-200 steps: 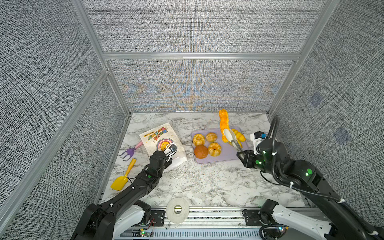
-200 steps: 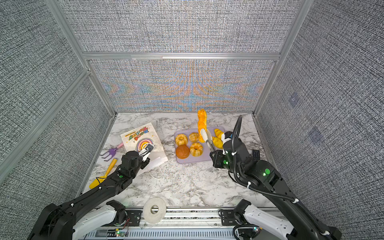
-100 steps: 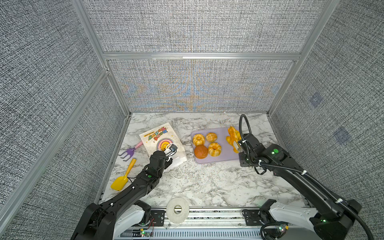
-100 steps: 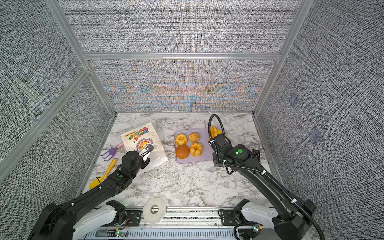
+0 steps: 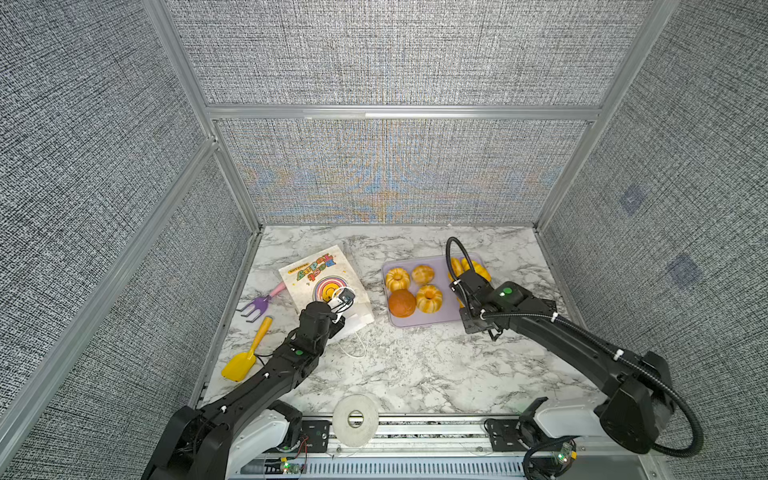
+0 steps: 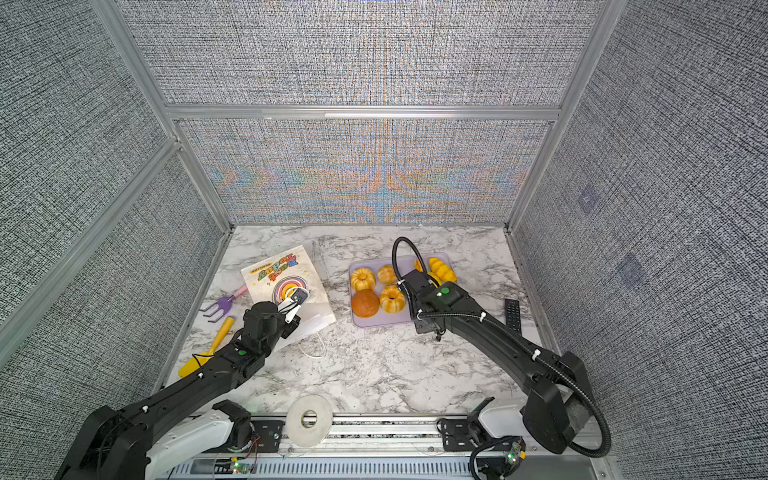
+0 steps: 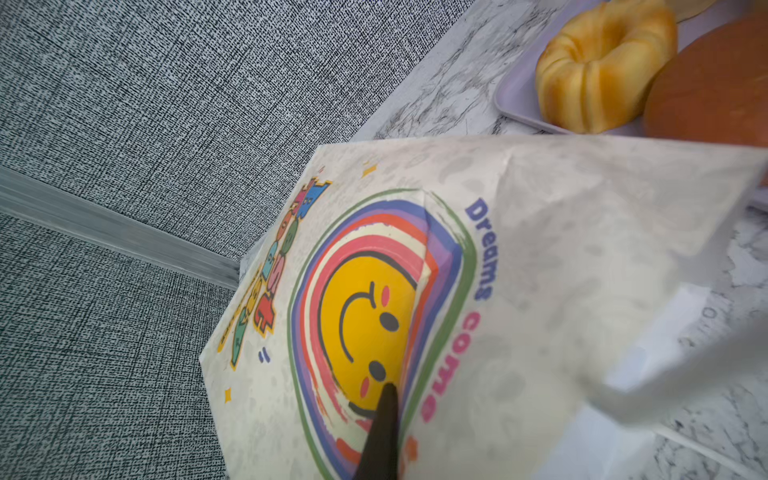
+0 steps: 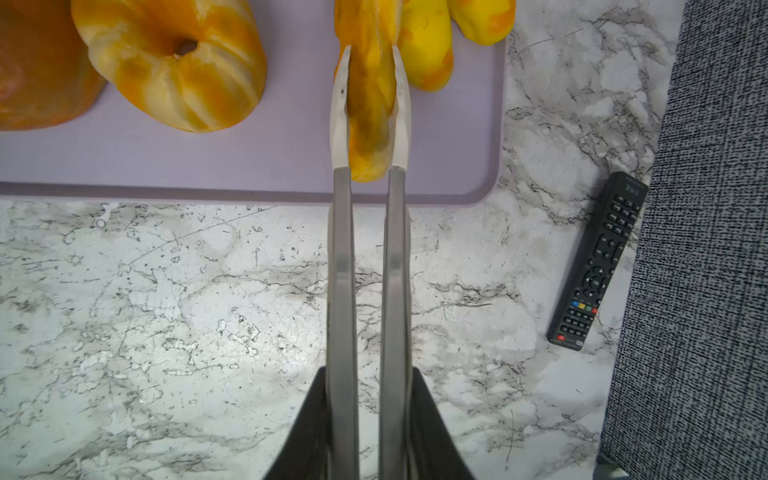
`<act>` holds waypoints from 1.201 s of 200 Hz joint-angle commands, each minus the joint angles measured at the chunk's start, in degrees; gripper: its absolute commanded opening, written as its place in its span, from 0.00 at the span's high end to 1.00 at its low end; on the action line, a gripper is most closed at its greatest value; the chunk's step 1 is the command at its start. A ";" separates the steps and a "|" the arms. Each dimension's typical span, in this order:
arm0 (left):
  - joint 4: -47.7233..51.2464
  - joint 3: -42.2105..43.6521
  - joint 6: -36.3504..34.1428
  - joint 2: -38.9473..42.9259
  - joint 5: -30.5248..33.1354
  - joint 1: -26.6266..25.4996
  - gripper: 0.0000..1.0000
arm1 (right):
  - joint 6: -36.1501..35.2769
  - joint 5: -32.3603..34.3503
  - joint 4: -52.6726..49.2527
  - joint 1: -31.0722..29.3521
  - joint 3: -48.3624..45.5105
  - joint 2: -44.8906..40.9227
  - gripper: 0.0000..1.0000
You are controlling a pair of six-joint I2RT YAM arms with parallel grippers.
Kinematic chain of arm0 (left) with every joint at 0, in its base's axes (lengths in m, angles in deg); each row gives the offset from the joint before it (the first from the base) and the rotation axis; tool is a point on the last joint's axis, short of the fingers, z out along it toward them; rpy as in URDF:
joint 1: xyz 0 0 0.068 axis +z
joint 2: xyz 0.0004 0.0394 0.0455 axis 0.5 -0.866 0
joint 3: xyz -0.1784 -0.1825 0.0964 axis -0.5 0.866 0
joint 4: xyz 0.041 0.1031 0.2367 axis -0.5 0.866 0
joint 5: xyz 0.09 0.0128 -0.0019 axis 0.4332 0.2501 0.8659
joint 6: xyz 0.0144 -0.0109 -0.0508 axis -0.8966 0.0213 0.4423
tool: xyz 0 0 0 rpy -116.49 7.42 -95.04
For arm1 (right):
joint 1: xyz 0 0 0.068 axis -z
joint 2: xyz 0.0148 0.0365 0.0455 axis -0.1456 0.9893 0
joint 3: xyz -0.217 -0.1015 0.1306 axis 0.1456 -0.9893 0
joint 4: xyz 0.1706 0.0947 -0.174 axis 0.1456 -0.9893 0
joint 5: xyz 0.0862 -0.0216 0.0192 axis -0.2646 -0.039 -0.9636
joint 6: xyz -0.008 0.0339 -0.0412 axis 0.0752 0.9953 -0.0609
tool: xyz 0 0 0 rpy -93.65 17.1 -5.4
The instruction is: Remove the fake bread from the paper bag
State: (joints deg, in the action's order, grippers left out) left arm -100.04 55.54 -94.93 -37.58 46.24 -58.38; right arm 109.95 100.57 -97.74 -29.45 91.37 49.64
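The paper bag (image 5: pixel 320 274) (image 6: pixel 278 270) lies flat on the marble, print side up. My left gripper (image 5: pixel 344 297) (image 7: pixel 395 399) is shut on the paper bag's wall (image 7: pixel 519 291) at its open end; only one black finger shows. My right gripper (image 8: pixel 368 399) (image 5: pixel 467 286) is shut on metal tongs (image 8: pixel 340 249). The tongs pinch a twisted stick of fake bread (image 8: pixel 370 104) low over the lilac tray (image 8: pixel 249 158) (image 5: pixel 428 322). On the tray lie two fluted ring buns (image 5: pixel 397 278) (image 5: pixel 429 298), a brown round bun (image 5: pixel 402 302), a striped roll (image 5: pixel 422 274) and yellow rolls (image 5: pixel 473 268).
A yellow toy shovel (image 5: pixel 245 357) and a purple rake (image 5: pixel 257 305) lie left of the bag. A white tape roll (image 5: pixel 355 419) sits at the front edge. A black remote (image 8: pixel 598 257) (image 6: pixel 512 313) lies by the right wall. The bag's cord handle (image 5: pixel 357 349) trails on the marble.
The right arm has swung down and forward, bringing the twisted stick from upright above the tray to low over the tray's right part. The left arm and bag have not moved.
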 commanded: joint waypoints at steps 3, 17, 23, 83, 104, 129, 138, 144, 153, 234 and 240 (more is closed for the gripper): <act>-0.26 -0.41 -0.12 0.16 -0.56 0.07 1.00 | -0.12 1.06 1.19 -1.23 -0.70 1.99 1.00; -0.18 -0.30 -0.09 0.20 -0.56 0.06 1.00 | 0.26 1.60 1.06 -1.80 -0.88 2.87 0.98; -0.17 -0.30 -0.07 0.20 -0.56 0.05 1.00 | 0.41 1.68 0.96 -2.02 -0.88 3.22 0.94; -0.10 -0.36 -0.09 0.45 -0.73 0.07 1.00 | 1.22 -0.93 -0.22 -2.87 1.29 2.15 0.66; 0.00 -0.30 -0.03 0.56 -0.80 0.04 1.00 | 1.60 -1.99 -0.36 -2.88 1.81 1.54 0.63; 0.09 -0.30 -0.03 0.56 -0.99 0.04 1.00 | 1.88 -2.80 -0.46 -3.03 2.19 1.15 0.62; 0.18 -0.30 -0.14 0.62 -1.00 0.01 1.00 | 1.96 -2.89 -0.46 -2.97 2.28 1.05 0.62; 0.16 -0.30 -0.18 0.64 -0.95 0.03 1.00 | 2.04 -2.90 -0.42 -3.04 2.28 0.96 0.62; 0.18 -0.30 -0.18 0.74 -0.96 0.06 1.00 | 1.99 -3.03 -0.42 -3.04 2.45 0.76 0.63; 0.62 0.05 -0.90 1.08 -0.80 0.03 1.00 | 2.21 -5.46 -1.24 -2.90 5.41 -1.21 0.64; 0.62 0.13 -0.95 1.24 -0.71 0.00 1.00 | 2.29 -5.44 -1.24 -2.98 5.68 -1.46 0.64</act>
State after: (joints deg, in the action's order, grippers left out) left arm -99.25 55.54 -95.58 -36.70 45.85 -58.36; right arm 111.52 95.87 -98.75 -32.40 95.89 49.14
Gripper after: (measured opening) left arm 0.057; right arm 0.367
